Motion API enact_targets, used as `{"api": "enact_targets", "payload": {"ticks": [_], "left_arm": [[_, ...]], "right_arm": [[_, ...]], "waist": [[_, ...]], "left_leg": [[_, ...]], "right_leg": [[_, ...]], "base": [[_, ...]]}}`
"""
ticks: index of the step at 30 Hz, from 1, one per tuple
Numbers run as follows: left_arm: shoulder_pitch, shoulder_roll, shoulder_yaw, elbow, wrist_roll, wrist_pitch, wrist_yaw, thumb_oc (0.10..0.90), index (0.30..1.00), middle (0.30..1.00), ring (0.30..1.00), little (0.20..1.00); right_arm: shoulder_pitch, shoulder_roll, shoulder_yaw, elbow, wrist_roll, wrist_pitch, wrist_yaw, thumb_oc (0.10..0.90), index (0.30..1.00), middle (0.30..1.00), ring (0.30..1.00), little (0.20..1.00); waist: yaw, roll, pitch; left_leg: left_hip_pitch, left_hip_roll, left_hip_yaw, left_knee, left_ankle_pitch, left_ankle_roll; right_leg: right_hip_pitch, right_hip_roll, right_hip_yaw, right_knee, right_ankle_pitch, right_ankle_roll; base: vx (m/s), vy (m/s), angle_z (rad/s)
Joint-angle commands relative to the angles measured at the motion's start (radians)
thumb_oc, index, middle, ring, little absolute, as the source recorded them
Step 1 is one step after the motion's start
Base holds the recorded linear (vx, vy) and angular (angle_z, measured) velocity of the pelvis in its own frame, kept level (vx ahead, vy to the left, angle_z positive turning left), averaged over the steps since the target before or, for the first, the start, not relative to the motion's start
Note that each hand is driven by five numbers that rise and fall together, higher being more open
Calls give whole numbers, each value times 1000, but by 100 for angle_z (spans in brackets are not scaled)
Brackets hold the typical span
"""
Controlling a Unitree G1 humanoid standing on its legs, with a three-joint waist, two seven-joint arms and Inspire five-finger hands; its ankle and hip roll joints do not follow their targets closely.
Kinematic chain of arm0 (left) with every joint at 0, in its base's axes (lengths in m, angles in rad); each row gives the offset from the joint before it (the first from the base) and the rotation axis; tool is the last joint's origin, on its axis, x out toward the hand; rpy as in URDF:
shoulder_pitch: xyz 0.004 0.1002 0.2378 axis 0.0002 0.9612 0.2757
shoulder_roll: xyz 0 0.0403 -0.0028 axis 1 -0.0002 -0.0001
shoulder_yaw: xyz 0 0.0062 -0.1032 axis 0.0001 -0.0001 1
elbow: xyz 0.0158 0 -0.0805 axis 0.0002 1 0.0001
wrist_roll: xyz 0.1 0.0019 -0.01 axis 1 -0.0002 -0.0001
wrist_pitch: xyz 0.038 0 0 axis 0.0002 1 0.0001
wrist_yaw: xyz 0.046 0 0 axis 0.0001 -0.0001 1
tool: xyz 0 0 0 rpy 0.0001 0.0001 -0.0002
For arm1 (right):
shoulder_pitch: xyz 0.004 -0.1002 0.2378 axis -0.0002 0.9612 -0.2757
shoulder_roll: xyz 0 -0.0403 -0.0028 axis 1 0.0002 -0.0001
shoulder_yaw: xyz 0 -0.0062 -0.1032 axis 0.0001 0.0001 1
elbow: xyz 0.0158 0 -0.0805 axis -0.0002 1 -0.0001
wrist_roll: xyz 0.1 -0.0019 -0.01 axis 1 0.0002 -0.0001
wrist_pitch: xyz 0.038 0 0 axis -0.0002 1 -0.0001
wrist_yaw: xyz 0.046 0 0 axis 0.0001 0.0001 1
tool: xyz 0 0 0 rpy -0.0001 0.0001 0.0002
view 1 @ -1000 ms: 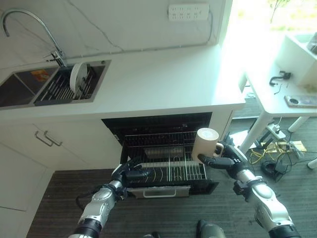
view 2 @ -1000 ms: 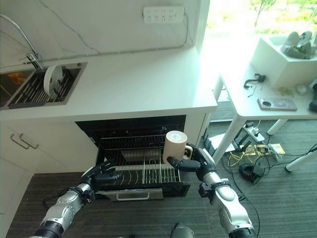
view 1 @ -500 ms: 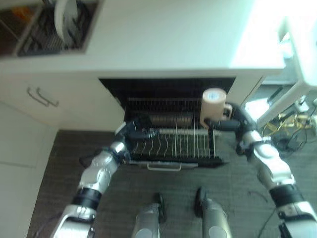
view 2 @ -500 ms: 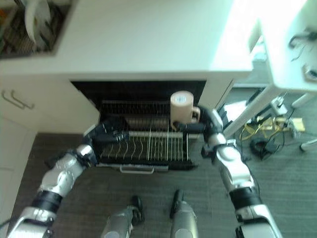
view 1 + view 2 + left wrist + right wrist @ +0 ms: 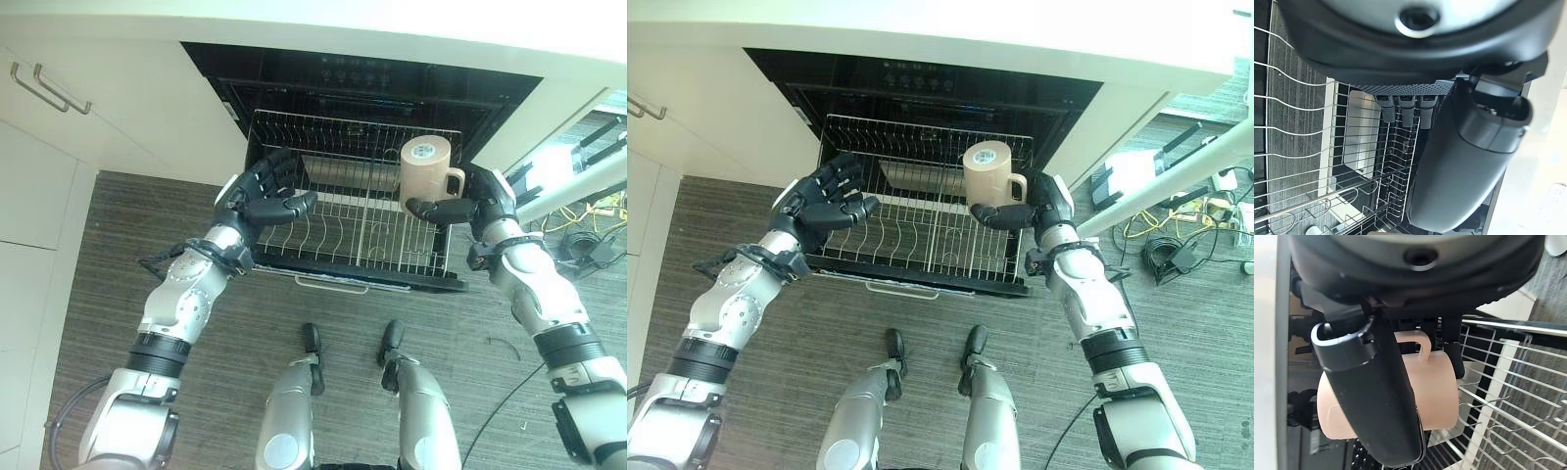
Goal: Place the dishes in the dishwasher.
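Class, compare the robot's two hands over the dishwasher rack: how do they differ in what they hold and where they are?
The right hand is curled round a beige mug, gripping it by its body; the left hand holds nothing, its fingers loosely spread. The right hand is over the rack's right side, the left hand over its left side. Both are dark and hang above the pulled-out rack.

Bright daylight from the right side, glare on the white counter edge [image 5: 411, 39], dishwasher interior [image 5: 362, 83] dark, both wrist views blurred up close
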Motion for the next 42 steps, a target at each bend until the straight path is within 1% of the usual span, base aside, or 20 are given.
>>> {"api": "enact_targets", "payload": {"ticks": [1,6,11,14,18,19,20,25,28,29,30,34,39,40,42], "left_arm": [[-41,44,5,-117,-26,-71,0,800,900,900,900,900],[-71,35,-19,-81,-42,-83,12,800,900,900,900,900],[-89,28,-32,-68,-48,-86,17,800,900,900,900,900],[-88,29,-36,-67,-53,-89,14,800,900,900,900,900],[-101,31,-45,-61,-59,-83,11,800,900,900,900,900],[-105,33,-46,-57,-60,-79,6,800,900,900,900,900],[-107,35,-47,-55,-62,-79,5,800,900,900,900,900],[-97,45,-43,-74,-69,-70,8,800,900,900,900,900],[-93,49,-40,-84,-67,-66,6,800,900,900,900,900],[-94,51,-39,-84,-69,-64,5,800,900,900,900,900],[-93,52,-39,-84,-69,-63,4,800,900,900,900,900],[-90,56,-39,-84,-70,-70,5,800,900,900,900,900],[-63,63,-29,-106,-74,-72,9,800,900,900,900,900],[-53,66,-25,-119,-75,-69,15,800,900,900,900,900],[-40,66,-21,-124,-75,-76,18,800,900,900,900,900]], "right_arm": [[-81,-46,-29,-26,53,-60,-33,400,300,300,300,300],[-130,-48,-27,73,100,-57,-84,400,300,300,300,300],[-160,-53,-15,137,130,-16,-92,400,300,300,300,300],[-177,-59,5,175,148,25,-75,400,300,300,300,300],[-220,-80,43,239,144,84,-25,400,300,300,300,300],[-233,-87,56,255,148,107,-16,400,300,300,300,300],[-238,-91,61,260,148,117,-12,400,300,300,300,300],[-241,-118,90,263,140,213,34,400,300,300,300,300],[-239,-129,102,271,131,244,70,403,305,305,305,305],[-239,-133,105,273,133,248,64,656,684,684,684,684],[-239,-135,105,274,134,249,58,800,900,900,900,900],[-249,-144,99,268,152,252,61,800,900,900,900,900],[-213,-150,64,167,176,262,63,800,900,900,900,900],[-190,-154,45,113,174,264,52,800,900,900,900,900],[-171,-159,25,61,189,274,38,800,900,900,900,900]], "waist": [[11,-13,-76],[10,-3,-69],[11,3,-64],[14,5,-62],[20,7,-61],[22,6,-62],[22,6,-61],[24,2,-60],[27,1,-55],[27,1,-54],[28,1,-54],[26,1,-49],[17,0,-49],[12,-2,-49],[6,-4,-50]], "left_leg": [[44,-6,0,36,-160,-25],[44,-5,6,36,-164,-30],[41,-8,8,36,-167,-31],[43,-12,8,36,-169,-32],[46,-15,6,36,-169,-33],[47,-16,6,36,-169,-34],[47,-16,6,36,-170,-34],[49,-19,3,36,-171,-34],[51,-20,1,36,-170,-33],[51,-20,1,36,-171,-33],[51,-20,1,36,-171,-33],[53,-22,-1,36,-173,-31],[58,-22,3,36,-178,-27],[61,-22,6,36,-180,-26],[64,-22,8,36,-183,-23]], "right_leg": [[59,-25,60,9,-151,159],[58,-27,59,9,-156,158],[52,-29,56,9,-156,158],[54,-30,55,9,-157,157],[55,-33,49,9,-155,156],[56,-33,48,9,-155,156],[56,-33,48,9,-155,156],[56,-29,49,9,-154,154],[57,-30,46,9,-151,154],[57,-30,45,9,-150,154],[57,-30,45,9,-150,154],[56,-26,46,9,-149,153],[57,-21,50,9,-149,152],[58,-20,51,9,-149,153],[59,-17,54,9,-150,153]], "base": [[-17,0,-3],[-7,15,-1],[0,0,0],[0,0,0],[16,4,0],[30,2,1],[34,3,1],[0,0,0],[4,-1,1],[8,-3,4],[0,0,0],[9,10,4],[0,0,0],[0,0,0],[0,0,0]]}}
